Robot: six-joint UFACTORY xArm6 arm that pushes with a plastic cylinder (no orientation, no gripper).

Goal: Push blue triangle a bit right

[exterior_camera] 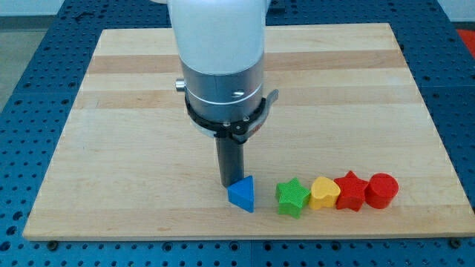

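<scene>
The blue triangle (243, 194) lies near the view's bottom edge of the wooden board (111, 133), a little left of a row of blocks. My tip (229, 185) stands right behind the triangle, at its upper left corner, touching or almost touching it. The rod hangs from the arm's white and grey body, which hides the board's middle behind it.
To the triangle's right stands a row of touching blocks: a green star (292, 197), a yellow heart (324, 193), a red star (349, 191) and a red cylinder (381, 190). A gap separates the triangle from the green star. The board's bottom edge is close below.
</scene>
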